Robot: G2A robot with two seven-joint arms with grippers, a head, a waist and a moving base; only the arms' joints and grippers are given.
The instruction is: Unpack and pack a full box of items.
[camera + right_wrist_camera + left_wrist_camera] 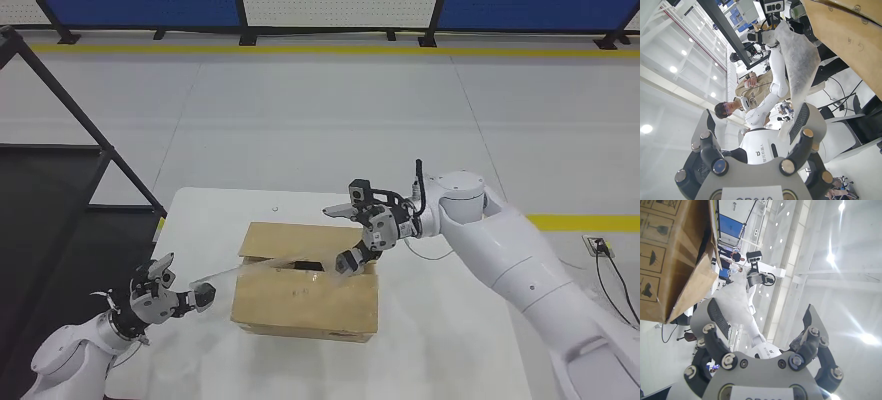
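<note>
A brown cardboard box [300, 300] stands in the middle of the white table [205, 215], its top flaps parted. A thin white translucent packing sheet [262, 266] stretches across the box top between my two grippers. My left gripper [182, 285] is off the box's left side, open; in its wrist view [761, 306] the sheet [734, 300] lies against one finger [717, 317] and the box [668, 256] is close by. My right gripper [345, 238] hangs open over the box's rear right; the sheet [800, 62] touches one pad [799, 121] next to the box [844, 34].
A black metal frame [95, 150] and a dark panel [40, 210] stand off the table's left edge. Bare table lies behind the box and on both sides of it. A cable and socket [598, 245] are on the floor at the right.
</note>
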